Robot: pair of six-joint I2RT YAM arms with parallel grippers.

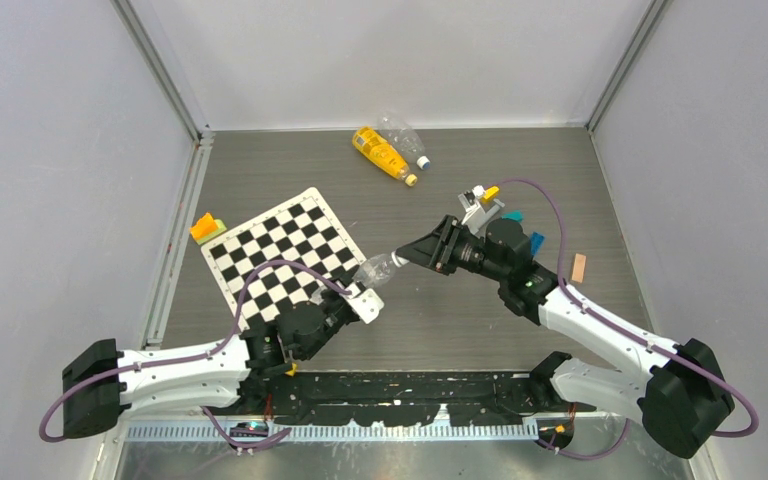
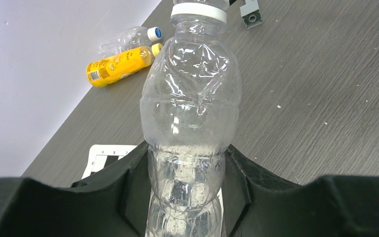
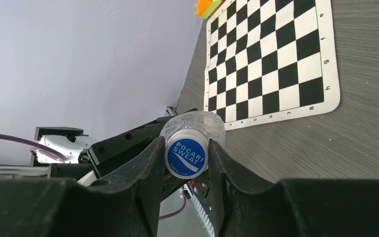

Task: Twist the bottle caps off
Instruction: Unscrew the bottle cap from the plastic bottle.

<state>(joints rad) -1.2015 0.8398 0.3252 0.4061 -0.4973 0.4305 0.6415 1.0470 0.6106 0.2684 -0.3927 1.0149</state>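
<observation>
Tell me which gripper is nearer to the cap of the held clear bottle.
Right. The right gripper has its fingers on both sides of the cap; the left gripper clamps the bottle by its lower body, away from the cap.

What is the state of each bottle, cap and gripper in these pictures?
held bottle: held sideways, capped.
blue cap: on the held bottle.
left gripper: shut on held bottle.
right gripper: shut on blue cap.
yellow bottle: lying, capped.
far clear bottle: lying, capped.
</observation>
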